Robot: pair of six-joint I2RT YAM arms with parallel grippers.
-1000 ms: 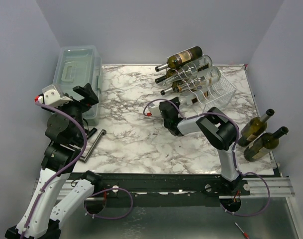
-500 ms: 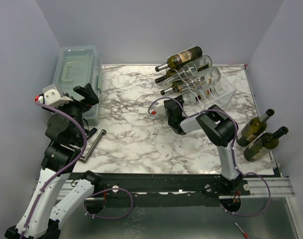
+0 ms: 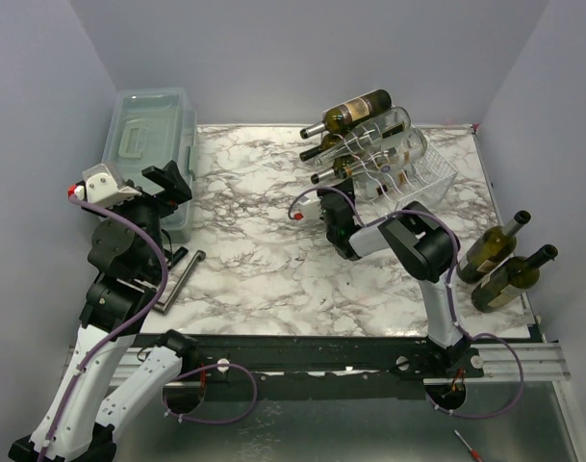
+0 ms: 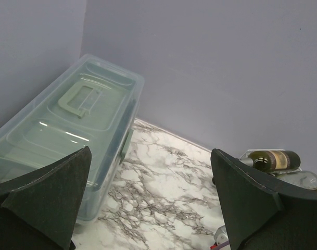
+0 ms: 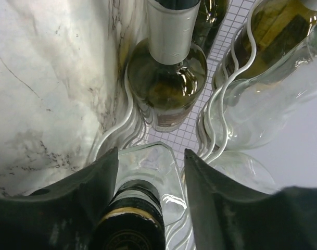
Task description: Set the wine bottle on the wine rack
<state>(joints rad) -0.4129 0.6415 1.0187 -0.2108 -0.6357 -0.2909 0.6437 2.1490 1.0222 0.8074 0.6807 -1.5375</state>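
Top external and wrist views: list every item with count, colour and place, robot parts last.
Table: one, white-grey marble, under everything.
Wine rack: one, white wire, table's far right.
Racked bottles: several, dark and clear, lying in the rack; exact count unclear.
Wine bottle: one, clear with dark neck, at the rack's near-left end.
Spare bottles: two, dark green, table's right edge.
Plastic bin: one, translucent greenish, far-left corner.
Bar-shaped object: one, silver-grey, near-left table edge.
Left gripper: one, black, open and empty, near the bin.
Right gripper: one, black, opening around the wine bottle.
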